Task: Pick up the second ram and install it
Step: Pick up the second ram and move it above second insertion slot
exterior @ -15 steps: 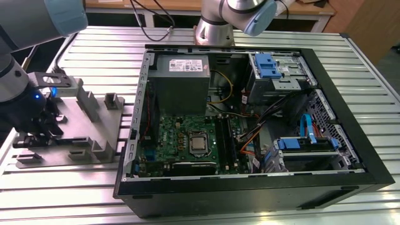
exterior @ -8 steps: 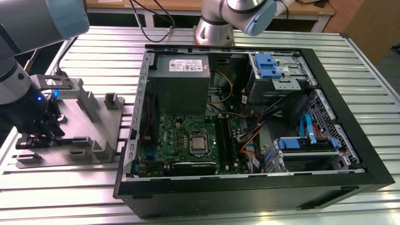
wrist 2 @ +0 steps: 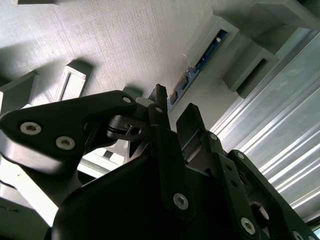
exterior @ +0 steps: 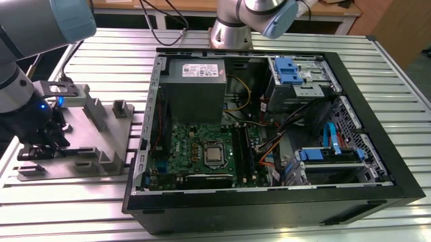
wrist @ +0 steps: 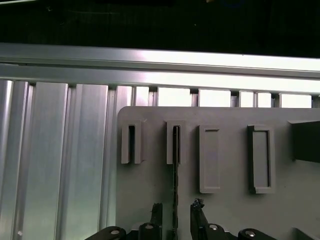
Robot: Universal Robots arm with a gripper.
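The second ram (wrist: 175, 165) is a thin dark board standing on edge in the slotted holders of the grey fixture plate (wrist: 150, 190). In the second wrist view the ram (wrist 2: 202, 62) shows a blue-green edge as it runs between two grey blocks. My gripper (wrist: 176, 214) is open and straddles one end of the ram, with a fingertip (wrist: 156, 215) on each side and a gap to the board. In the exterior view the gripper (exterior: 42, 143) is low over the fixture plate (exterior: 81, 131), at the exterior view's left of the open computer case.
The open case (exterior: 269, 126) holds the motherboard (exterior: 202, 151), with memory slots (exterior: 246, 148) beside the processor. A power supply (exterior: 195, 85), drive cages and cables crowd the case. Grey fixture blocks (wrist: 210, 160) stand beside the ram. Ribbed aluminium table (wrist: 60, 165) surrounds the plate.
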